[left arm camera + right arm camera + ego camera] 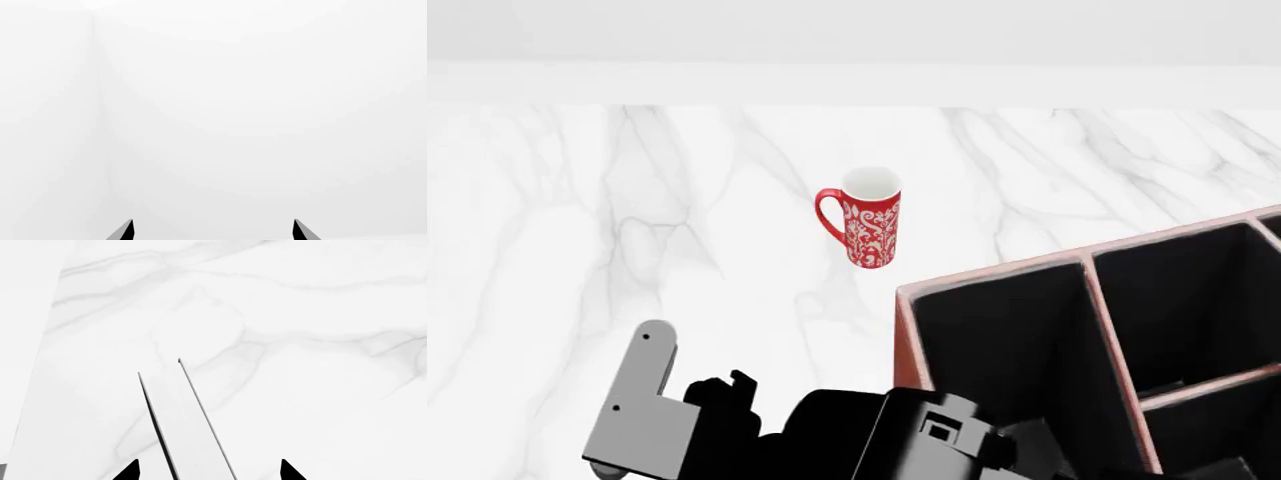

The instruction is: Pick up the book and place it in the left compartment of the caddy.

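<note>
Mug (pixel 868 217) upright on the table (pixel 587 220), near the middle, behind and left of the caddy (pixel 910 345). Caddy at the near right, running off the right edge. Left compartment (pixel 1001 355) along its left side, smaller split sections to the right. Book (pixel 187 430) edge-on between the right end effector (pixel 208 471) fingertips, on the table.

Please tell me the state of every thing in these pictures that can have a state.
mug: upright, looks empty.
caddy: upright, visible sections empty.
left compartment: no book in the visible part.
book: edge-on between the right jaws, apart from both tips.
left gripper: jaws open, nothing between.
right gripper: jaws open.
</note>
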